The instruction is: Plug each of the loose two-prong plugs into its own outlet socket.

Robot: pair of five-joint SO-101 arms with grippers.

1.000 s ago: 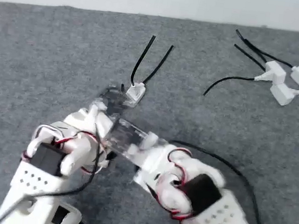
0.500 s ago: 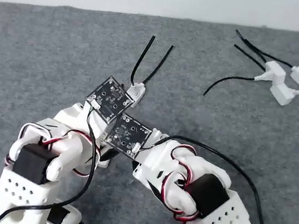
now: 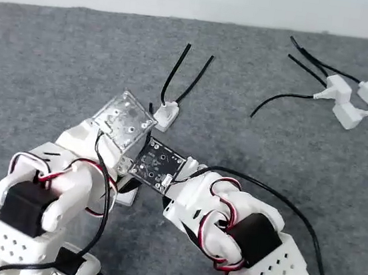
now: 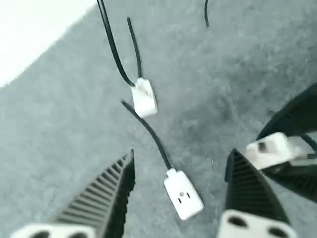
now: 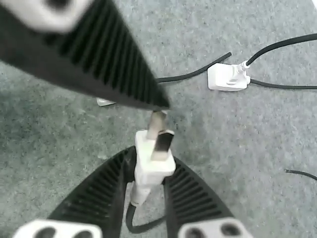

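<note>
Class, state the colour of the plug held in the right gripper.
White plug; right wrist view shows it best.

plug (image 5: 148, 169): smooth white plastic | prongs (image 5: 161, 133): dull metal | table (image 5: 277, 124): rough felt

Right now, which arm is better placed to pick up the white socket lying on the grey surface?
Left. Its open end effector hovers directly over the outlet socket. The right end effector is busy, shut on a two-prong plug.
</note>
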